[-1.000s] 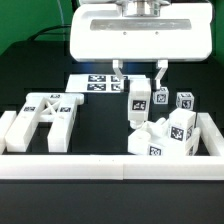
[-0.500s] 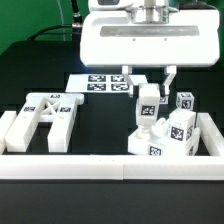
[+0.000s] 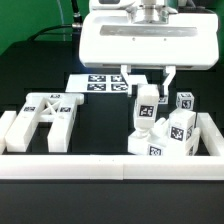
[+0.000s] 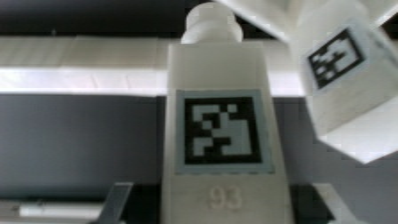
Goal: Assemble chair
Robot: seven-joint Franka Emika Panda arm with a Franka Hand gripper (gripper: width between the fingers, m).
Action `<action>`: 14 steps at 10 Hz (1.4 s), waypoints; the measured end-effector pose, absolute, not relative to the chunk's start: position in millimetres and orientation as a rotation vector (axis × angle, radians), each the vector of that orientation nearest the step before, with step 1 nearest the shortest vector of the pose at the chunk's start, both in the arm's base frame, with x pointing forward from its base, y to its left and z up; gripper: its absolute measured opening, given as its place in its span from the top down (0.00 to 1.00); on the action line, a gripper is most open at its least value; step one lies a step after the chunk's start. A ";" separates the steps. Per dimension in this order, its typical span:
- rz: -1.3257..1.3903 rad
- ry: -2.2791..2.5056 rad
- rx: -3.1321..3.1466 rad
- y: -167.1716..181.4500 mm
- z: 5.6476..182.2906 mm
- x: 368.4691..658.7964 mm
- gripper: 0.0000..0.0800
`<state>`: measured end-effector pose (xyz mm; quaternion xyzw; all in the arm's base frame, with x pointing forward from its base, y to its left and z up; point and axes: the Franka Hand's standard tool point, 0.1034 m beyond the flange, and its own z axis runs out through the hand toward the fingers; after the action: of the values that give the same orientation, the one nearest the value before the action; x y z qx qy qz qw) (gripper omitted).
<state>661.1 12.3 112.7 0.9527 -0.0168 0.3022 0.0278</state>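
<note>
Looking from the front, I meet first the long low white border rail (image 3: 100,165). Behind it, at the exterior view's left, lies the white X-braced plastic frame (image 3: 45,112); at the right sits a heap of white tagged blocks (image 3: 168,138). Over this heap my gripper (image 3: 147,80) is closed narrowly on a white pegged leg (image 3: 146,108), which stands upright. Farthest lies the marker board (image 3: 98,83).

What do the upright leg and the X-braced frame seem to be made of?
Upright leg: probably hard plastic, matte white, with crisp blocky edges and no grain. Its tag looks like printed paper. X-braced frame: apparently the same white plastic, with smooth, evenly coloured faces.
</note>
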 end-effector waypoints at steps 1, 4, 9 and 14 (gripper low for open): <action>0.912 -0.049 2.950 14.4 109.8 657.8 0.64; 0.905 -0.043 2.948 14.5 104.2 649.6 0.64; 0.881 -0.030 2.954 18.4 97.0 637.8 0.64; 0.878 -0.025 2.948 17.5 87.8 636.6 0.64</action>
<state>636.6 17.5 87.8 0.9579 -0.0081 0.2852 0.0327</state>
